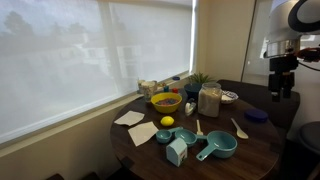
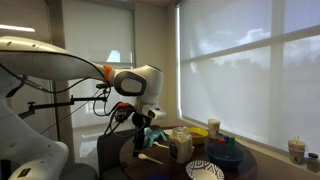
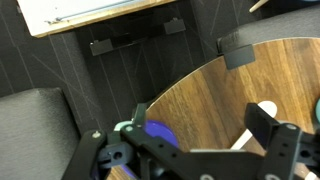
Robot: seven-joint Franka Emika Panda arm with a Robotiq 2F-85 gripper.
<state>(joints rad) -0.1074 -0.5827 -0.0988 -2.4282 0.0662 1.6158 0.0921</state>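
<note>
Window blinds fill the background behind a round wooden desk point(image 1: 262, 152) crowded with kitchen things. Your likeliest trouble, as I judge it, comes from the edge. A careless descent could clip the rim or nudge something flat off it, and the clutter further in leaves little room to swing.

Your gripper point(image 1: 283, 90) hangs well above the desk's edge farthest from the window, with its jaws spread wide. It holds nothing and touches nothing.

Nearest below it lies a blue disc point(image 1: 257, 116), flat on the wood close to that edge. In the wrist view it shows between the fingers point(image 3: 268, 132). Just beside the disc lies a white spoon point(image 1: 240, 128). Further in stand a jar point(image 1: 209, 100), a patterned bowl point(image 1: 230, 97), teal measuring cups point(image 1: 215, 148), a lemon point(image 1: 167, 122) and a yellow bowl point(image 1: 166, 101) toward the window edge.
</note>
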